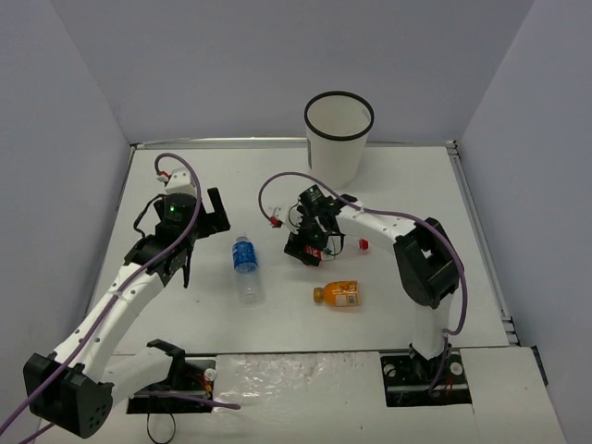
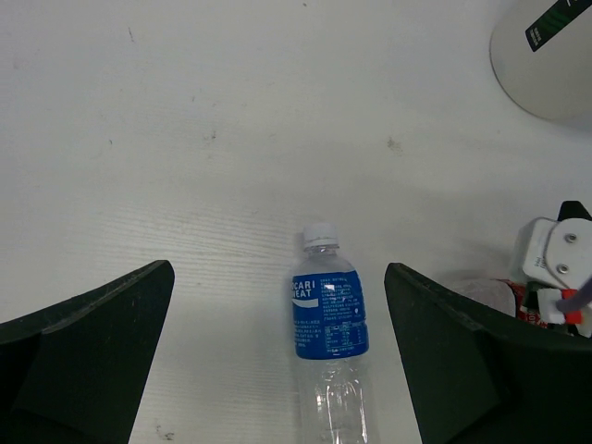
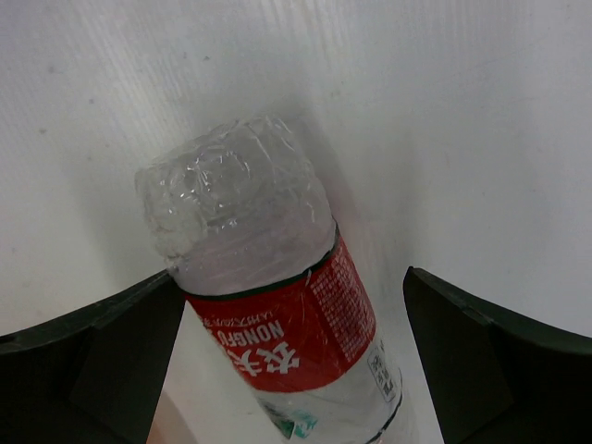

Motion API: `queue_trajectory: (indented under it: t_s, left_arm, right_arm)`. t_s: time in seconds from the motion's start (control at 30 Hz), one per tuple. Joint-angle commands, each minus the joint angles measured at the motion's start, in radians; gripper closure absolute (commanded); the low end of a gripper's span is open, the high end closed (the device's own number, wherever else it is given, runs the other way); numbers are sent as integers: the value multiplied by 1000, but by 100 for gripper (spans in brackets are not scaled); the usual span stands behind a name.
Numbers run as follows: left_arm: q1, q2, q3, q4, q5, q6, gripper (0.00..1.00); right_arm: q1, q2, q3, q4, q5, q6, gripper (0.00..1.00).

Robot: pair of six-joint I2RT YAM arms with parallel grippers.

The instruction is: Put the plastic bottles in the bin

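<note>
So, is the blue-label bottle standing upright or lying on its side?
Lying on its side. The blue-label bottle lies flat on the table, full length showing from above, cap toward the far edge.

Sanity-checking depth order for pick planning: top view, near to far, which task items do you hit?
Orange bottle → red-label bottle → bin. Blue-label bottle overlaps the first two in depth, so it is left out.

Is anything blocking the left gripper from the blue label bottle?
No. The blue label bottle lies flat just ahead of the open left gripper, and only bare table shows between them.
</note>
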Motion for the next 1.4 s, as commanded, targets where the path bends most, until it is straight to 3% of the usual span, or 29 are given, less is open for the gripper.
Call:
queue_trajectory:
  t_s: [0.0, 0.1, 0.13, 0.2, 0.4, 0.63, 0.8, 0.93, 1.07, 1.3, 1.37]
  left_arm:
    - [12, -44, 18, 41, -22, 13, 3]
    - [15, -47, 14, 39, -37, 8, 3]
    - [16, -47, 14, 39, -38, 6, 3]
    - [17, -47, 15, 36, -37, 5, 3]
    - [18, -68, 1, 56, -28, 6, 3]
    - [19, -100, -10, 41, -72, -9, 3]
    - [20, -115, -19, 42, -98, -14, 3]
    - [20, -114, -29, 56, -116, -18, 3]
    - [21, -98, -21, 63, -148, -6, 3]
    - [28, -85, -23, 57, -189, -3, 3]
    - [31, -77, -19, 49, -202, -2, 3]
  right_arm:
    - [-3, 58, 50, -1, 95, 50, 1]
    - [-3, 96, 57, 3, 156, 74, 6]
    - [-2, 101, 63, 6, 167, 75, 11]
    - [-3, 105, 74, 6, 178, 77, 31]
    - [-5, 86, 110, 15, 227, 83, 59]
    - [-14, -61, 231, 23, 356, 59, 72]
    - [-23, -162, 367, 50, 192, 9, 75]
    - [-53, -237, 422, 324, 177, 128, 74]
    - [-192, -247, 378, 838, 236, 446, 79]
    - [-378, 14, 554, 1294, 253, 778, 74]
    - [-400, 128, 641, 1327, 208, 860, 74]
